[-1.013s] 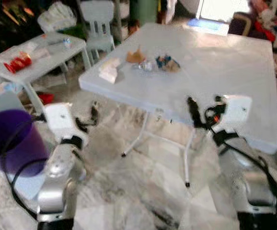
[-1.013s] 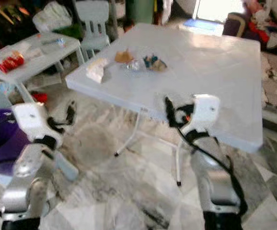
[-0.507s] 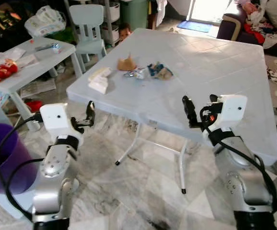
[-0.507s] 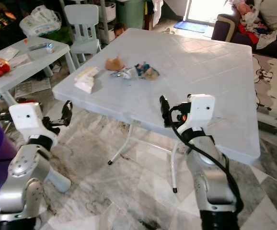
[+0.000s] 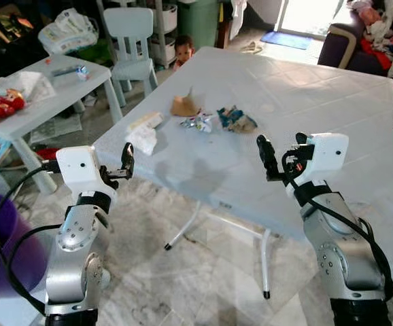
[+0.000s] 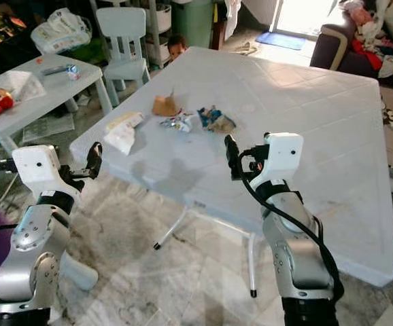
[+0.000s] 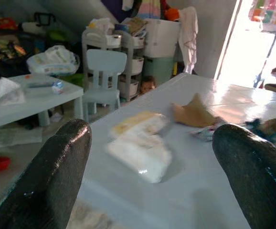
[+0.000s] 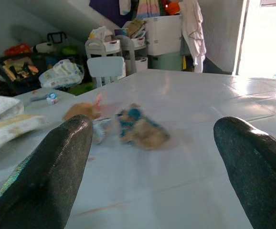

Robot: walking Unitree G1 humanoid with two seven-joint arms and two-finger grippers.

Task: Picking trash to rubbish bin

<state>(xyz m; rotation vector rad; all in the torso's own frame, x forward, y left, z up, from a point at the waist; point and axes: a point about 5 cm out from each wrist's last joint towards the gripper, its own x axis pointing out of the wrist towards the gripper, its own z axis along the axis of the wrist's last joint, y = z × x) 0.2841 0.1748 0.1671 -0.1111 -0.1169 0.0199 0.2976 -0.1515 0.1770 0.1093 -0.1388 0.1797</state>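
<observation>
Nothing has yet been picked up, as far as can be judged: all the trash lies untouched on the large white desk (image 5: 332, 102), and both tools are empty.

Four pieces are gathered toward the desk's 10 o'clock part. A white and yellow wrapper (image 5: 144, 131) lies nearest the edge. Toward 1 o'clock from it a crumpled brown paper (image 5: 183, 105) is seen, and just beside that, toward 3 o'clock, a small silvery wrapper (image 5: 197, 122) and a blue and tan crumpled wad (image 5: 236, 119), the last two close together, perhaps touching.

The left tool (image 5: 126, 160) is held off the desk's edge at about 8 o'clock from the white and yellow wrapper, its fingers (image 7: 57, 176) spread wide and nothing between them. The right tool (image 5: 265, 157) is raised above the desk surface at about 5 o'clock from the blue and tan wad, well apart from it, its fingers (image 8: 47, 171) likewise spread and empty.

A purple rubbish bin (image 5: 6, 251) stands on a small light-blue chair at the robot's far left, partly cut off. A small white desk (image 5: 54, 92) with a red packet (image 5: 3, 106) on it stands beyond, and a person is partly seen behind the large desk's far edge.

The whole task is judged to remain: each piece is to be reached, gripped and carried to the bin.
</observation>
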